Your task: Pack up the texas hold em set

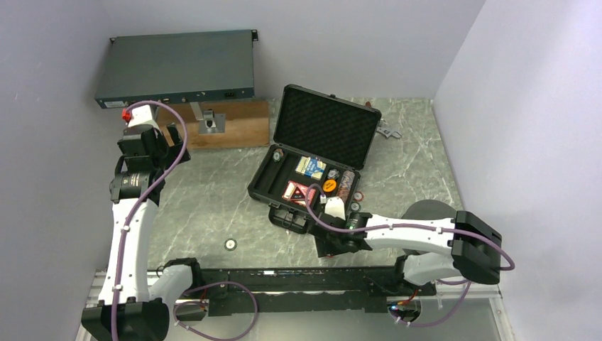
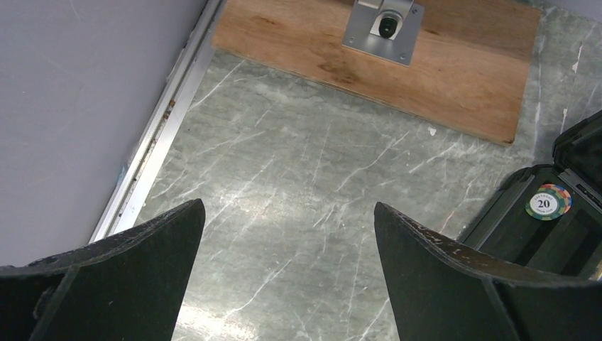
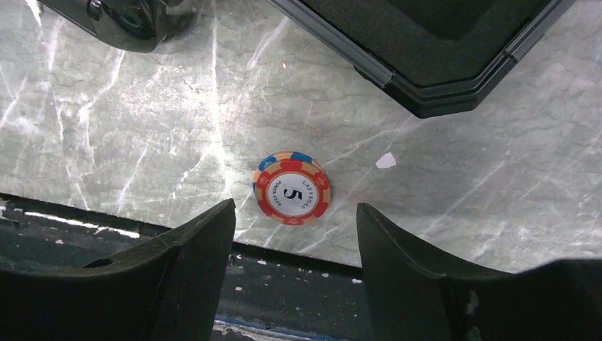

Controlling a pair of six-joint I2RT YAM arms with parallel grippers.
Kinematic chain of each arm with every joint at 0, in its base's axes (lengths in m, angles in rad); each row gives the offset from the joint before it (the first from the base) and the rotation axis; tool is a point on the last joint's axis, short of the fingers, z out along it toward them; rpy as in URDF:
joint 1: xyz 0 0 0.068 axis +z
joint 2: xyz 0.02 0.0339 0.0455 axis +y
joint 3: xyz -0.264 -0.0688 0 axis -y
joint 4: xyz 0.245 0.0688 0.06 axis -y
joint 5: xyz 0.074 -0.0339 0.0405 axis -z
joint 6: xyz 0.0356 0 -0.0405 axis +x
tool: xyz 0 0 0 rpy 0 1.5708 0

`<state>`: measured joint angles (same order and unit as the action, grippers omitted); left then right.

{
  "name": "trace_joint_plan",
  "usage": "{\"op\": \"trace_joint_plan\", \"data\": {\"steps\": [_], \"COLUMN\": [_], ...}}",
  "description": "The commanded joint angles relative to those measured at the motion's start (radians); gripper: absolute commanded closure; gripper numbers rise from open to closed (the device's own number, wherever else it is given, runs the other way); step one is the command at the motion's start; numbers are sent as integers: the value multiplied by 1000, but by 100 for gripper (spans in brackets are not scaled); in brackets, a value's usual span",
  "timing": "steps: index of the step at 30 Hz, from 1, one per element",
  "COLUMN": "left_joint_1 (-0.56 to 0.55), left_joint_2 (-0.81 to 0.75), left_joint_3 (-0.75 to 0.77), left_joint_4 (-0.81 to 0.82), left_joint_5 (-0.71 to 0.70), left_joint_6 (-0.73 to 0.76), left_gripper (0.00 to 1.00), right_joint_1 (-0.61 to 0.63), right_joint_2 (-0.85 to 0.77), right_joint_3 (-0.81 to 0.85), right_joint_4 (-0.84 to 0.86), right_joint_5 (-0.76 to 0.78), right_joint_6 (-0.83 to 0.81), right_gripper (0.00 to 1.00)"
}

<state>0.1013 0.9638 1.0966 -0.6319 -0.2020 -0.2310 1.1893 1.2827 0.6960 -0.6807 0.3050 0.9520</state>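
Top view: case (image 1: 312, 167) sits open mid-counter (image 1: 426, 163), lid up at 12 o'clock, with decks (image 1: 310, 168) and the orange disc (image 1: 329, 186) already in the foam. There's a loose chip (image 1: 231, 244) off at the case's 8 o'clock. My right claw (image 1: 332, 245) is low at its 6 o'clock, and my left claw (image 1: 172, 136) is way out at 9.

Left wrist: that claw (image 2: 289, 213) is wide open and holding nothing, just bare counter under it. Case corner at 3 o'clock with a 20 chip (image 2: 548, 202) inside.

Right wrist: claw (image 3: 294, 213) is spread open, and the 5 chip (image 3: 291, 187) lies flat on another chip just past the tips at 12 o'clock, not touching. Case edge (image 3: 426, 71) up at 1.

So I reckon I'm on stray-chip pickup. Next I nudge forward, drop, pinch the rim, then carry it to a chip slot.
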Motion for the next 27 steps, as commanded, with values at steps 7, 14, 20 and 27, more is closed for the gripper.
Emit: {"op": "trace_joint_plan", "data": {"steps": [7, 14, 20, 27], "left_joint_1": [-15, -17, -18, -18], "left_joint_2": [-32, -33, -40, -49], "left_joint_3": [-14, -12, -11, -11], "left_joint_4": [49, 47, 48, 49], "left_joint_5": [7, 4, 5, 3], "left_joint_6": [14, 15, 16, 15], "left_gripper": [5, 5, 5, 5], "right_joint_1": [13, 15, 26, 59], "right_joint_2": [74, 134, 204, 278], "right_joint_3": [-22, -3, 38, 59], "right_joint_4": [81, 74, 42, 35], "right_joint_5": [16, 15, 2, -36], "right_joint_6": [51, 59, 59, 86], "right_gripper": [38, 43, 49, 53]}}
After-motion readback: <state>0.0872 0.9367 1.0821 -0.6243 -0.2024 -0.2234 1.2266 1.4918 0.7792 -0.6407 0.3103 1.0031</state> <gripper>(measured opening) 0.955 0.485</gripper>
